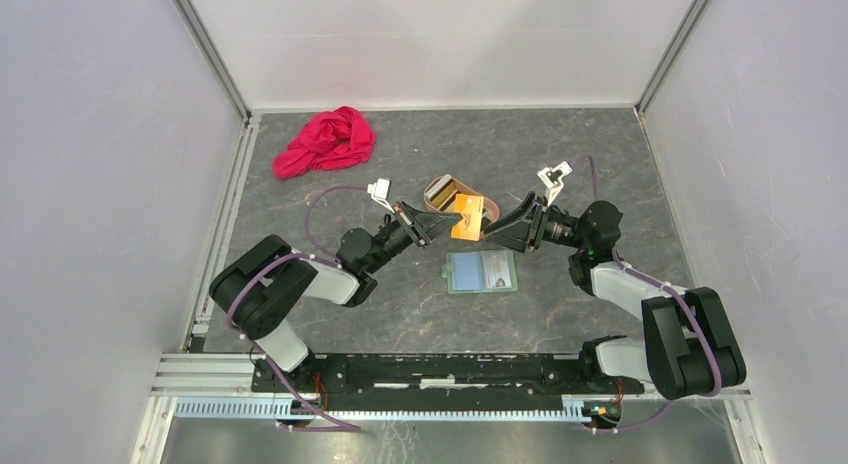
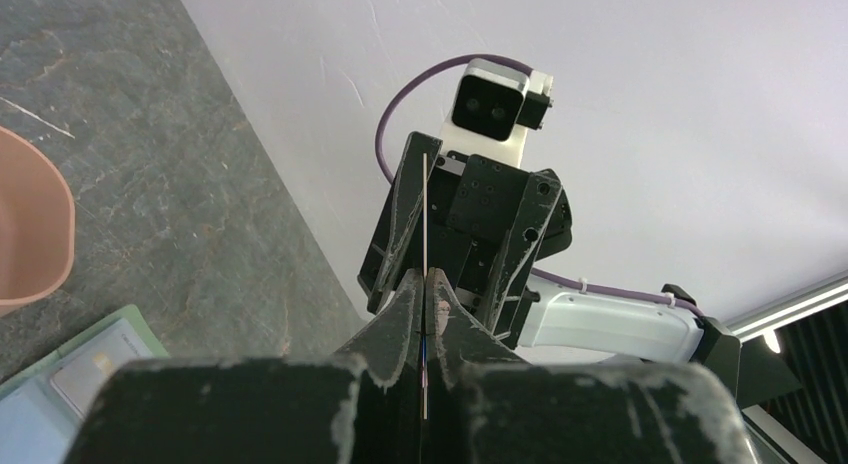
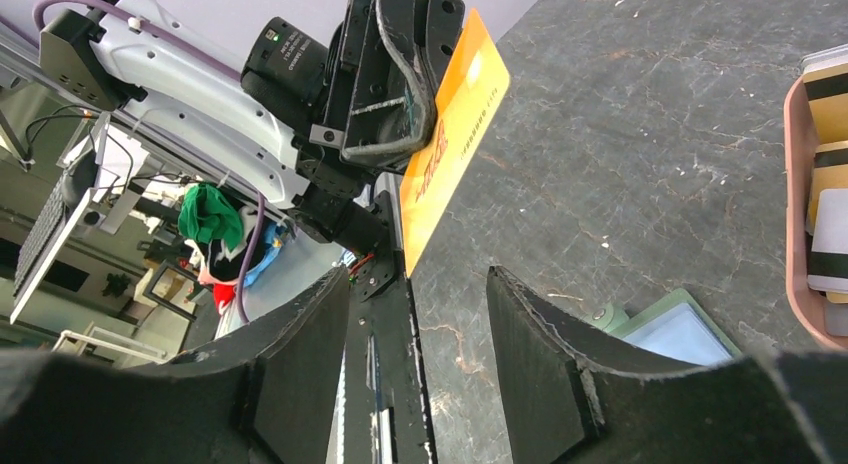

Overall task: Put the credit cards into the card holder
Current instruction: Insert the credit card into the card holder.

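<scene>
Plainly, the left gripper (image 1: 432, 226) is clamped on one orange credit card (image 1: 466, 216), held in the air over mid-desk. Its free edge faces the right gripper (image 1: 505, 229), whose jaws stand apart just beside it. The open card holder (image 1: 481, 272) lies flat below them (toward the near edge, slightly nearer the right arm).

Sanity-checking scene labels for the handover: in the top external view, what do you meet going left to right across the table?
Crumpled red cloth → left black two-finger gripper → thin orange plastic credit card → right black two-finger gripper.
</scene>
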